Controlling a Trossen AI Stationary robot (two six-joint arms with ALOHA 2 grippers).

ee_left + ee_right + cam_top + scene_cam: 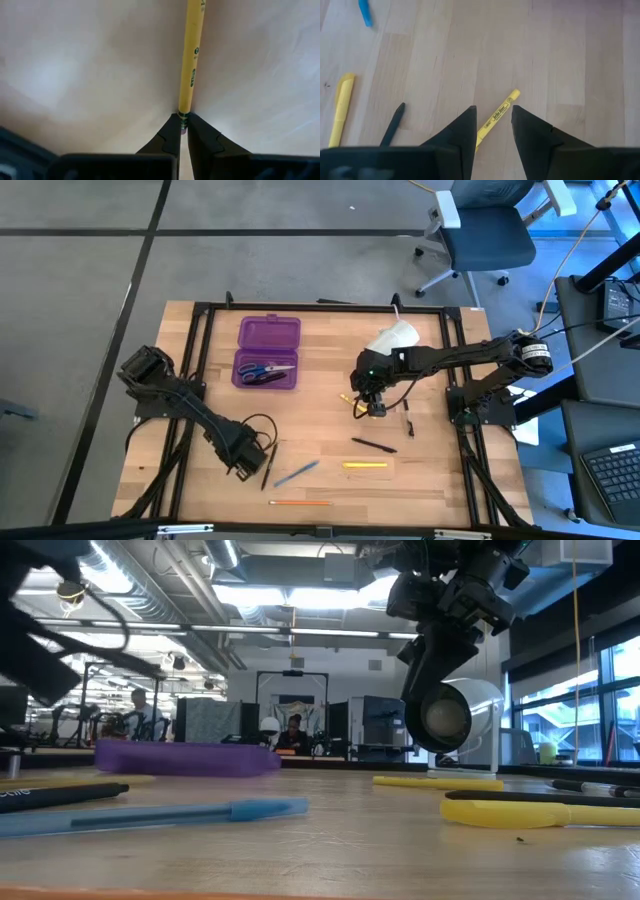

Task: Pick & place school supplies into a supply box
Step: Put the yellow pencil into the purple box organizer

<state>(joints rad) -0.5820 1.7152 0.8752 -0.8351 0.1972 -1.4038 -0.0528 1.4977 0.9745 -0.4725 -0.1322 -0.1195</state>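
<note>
A robotics lab in an open-plan industrial hall: exposed ceiling ducts (200, 590) and strip lighting run above rows of workstations, where people (292, 732) sit at equipment. A black metal frame (200, 315) surrounds the wooden tabletop (320, 350), beside an office chair (485, 235), a keyboard (612, 475) and trailing cables on grey floor.

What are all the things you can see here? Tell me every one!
purple box: one, purple, open, far left of table
scissors: one, blue handles, inside the box
white roll: one, white, far side, middle-right
yellow pen: one, yellow, under right gripper
yellow highlighter: one, yellow, near middle
black pens: at least two, black, on the table
blue pen: one, blue, near edge
orange pencil: one, orange, nearest edge
yellow pencil: one, yellow, held by left gripper
left gripper: shut on the pencil
right gripper: open, over the yellow pen
</note>
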